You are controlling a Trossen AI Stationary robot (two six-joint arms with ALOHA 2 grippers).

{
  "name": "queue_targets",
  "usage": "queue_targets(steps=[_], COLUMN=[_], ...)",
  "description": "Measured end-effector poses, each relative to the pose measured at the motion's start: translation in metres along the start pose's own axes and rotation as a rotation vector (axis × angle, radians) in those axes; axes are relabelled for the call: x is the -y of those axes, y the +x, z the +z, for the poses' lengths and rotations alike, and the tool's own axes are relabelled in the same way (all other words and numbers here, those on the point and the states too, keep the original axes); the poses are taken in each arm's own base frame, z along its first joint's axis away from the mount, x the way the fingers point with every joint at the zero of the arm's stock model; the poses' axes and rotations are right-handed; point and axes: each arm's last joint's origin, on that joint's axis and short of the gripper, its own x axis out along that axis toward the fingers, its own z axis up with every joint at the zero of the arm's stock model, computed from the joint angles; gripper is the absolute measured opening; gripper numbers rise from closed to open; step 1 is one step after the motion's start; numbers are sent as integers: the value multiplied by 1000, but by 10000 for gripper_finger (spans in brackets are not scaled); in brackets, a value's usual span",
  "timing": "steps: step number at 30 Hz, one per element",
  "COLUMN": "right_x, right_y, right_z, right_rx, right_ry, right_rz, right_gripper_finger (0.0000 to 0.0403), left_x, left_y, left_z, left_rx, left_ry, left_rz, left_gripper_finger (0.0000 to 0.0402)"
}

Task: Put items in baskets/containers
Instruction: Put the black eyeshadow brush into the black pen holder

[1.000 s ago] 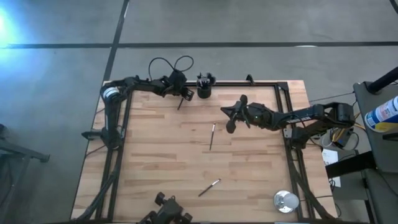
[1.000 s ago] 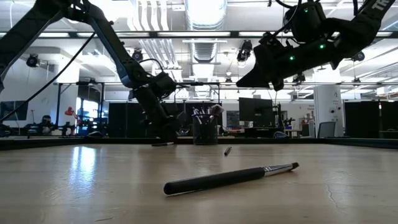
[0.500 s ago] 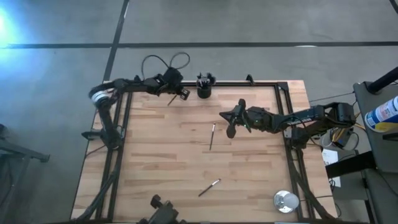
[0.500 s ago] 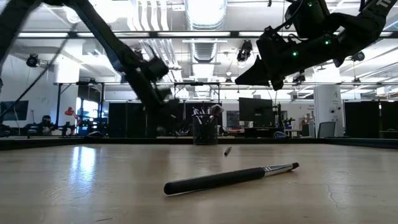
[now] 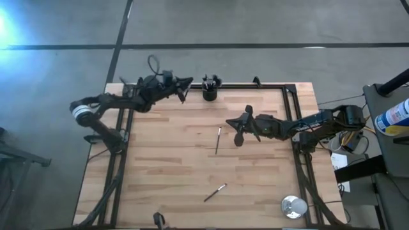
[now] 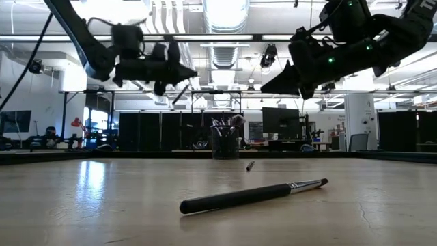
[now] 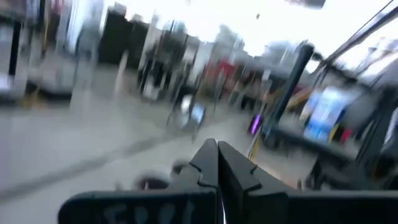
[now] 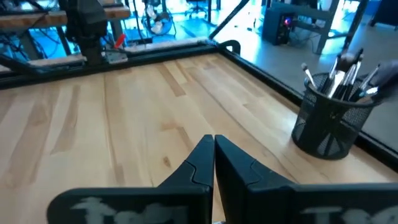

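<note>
Holding: left gripper (image 5: 185, 82) pinches a brush (image 6: 179, 96) beside the cup (image 5: 209, 89)
Right gripper (image 5: 232, 119): pressed together, raised over the table (image 5: 166, 166)

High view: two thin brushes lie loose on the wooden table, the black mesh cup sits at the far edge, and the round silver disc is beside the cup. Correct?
Not quite. The round silver disc sits at the near right corner of the wooden table, far from the black mesh cup, as the high view shows. The rest holds: two thin brushes lie loose, and the cup stands at the far edge.
</note>
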Motion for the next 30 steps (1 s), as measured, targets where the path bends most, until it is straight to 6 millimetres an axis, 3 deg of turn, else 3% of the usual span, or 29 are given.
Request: queue_targets(steps=[5,14,20,25,30], right_x=[0,0,0,-1,-1], right_y=[0,0,0,-1,-1], right_z=[0,2,2,1,1], right_rx=[10,22,22,20,20], right_ry=[-8,-21,-29,-41,-49], right_rz=[1,3,4,7,7], right_gripper_finger=[8,8,8,8,8], left_x=[-5,-23,-42,-54,-65], left_y=[16,91,126,141,142], left_z=[-4,-7,-20,-29,-45], left_rx=[87,132,137,146,108], left_ry=[65,211,230,241,230], left_rz=[-83,-262,-308,-327,-312], left_gripper_finger=[0,0,0,0,0])
